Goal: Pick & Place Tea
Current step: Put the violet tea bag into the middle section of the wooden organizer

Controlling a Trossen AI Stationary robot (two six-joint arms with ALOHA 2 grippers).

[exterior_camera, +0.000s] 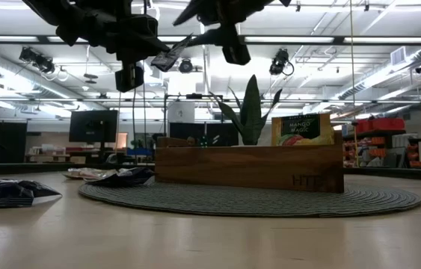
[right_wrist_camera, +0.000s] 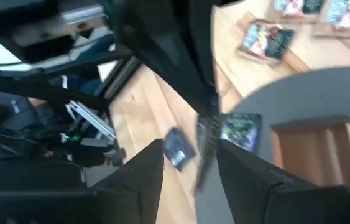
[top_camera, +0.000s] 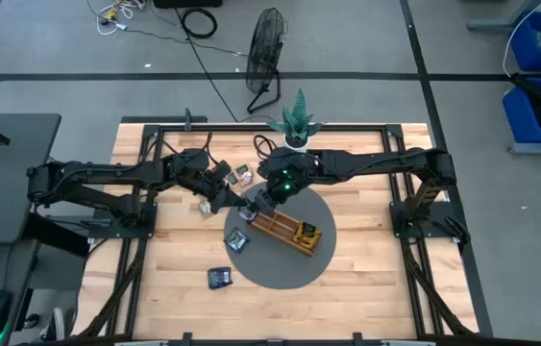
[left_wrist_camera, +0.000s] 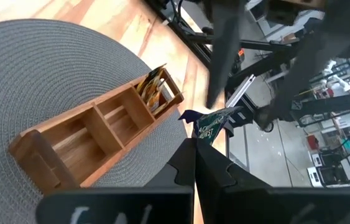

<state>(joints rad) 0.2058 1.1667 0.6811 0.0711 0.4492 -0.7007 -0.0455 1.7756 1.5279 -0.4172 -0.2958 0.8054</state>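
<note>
**Navy sachet pinched in mid-air over the grey mat**

At left, on the bare table [top_camera: 164,259]: one dark loose sachet [top_camera: 219,277] lying flat, clear of the round grey mat [top_camera: 280,269]. Beside it, on the mat's left edge: a second dark sachet [top_camera: 238,240], also flat.

Above those, over the mat's upper left: the left gripper [top_camera: 234,204], fingers pressed together on the edge of a navy held sachet [left_wrist_camera: 214,122] with green print. Up off the table with it, tilted, higher than the wooden tray [exterior_camera: 247,168] in the low view.

Just to the right, facing it: the right gripper [top_camera: 261,203], fingers [right_wrist_camera: 148,163] spread well apart, one on each side of the held sachet, seen edge-on from that wrist. Cannot tell whether either finger touches it.

Behind both grippers, on bare wood: a pair of back sachets [top_camera: 243,175].

Further right, slanting across the mat: the tray, with yellow sachets [top_camera: 306,234] standing upright in its end compartment.
</note>
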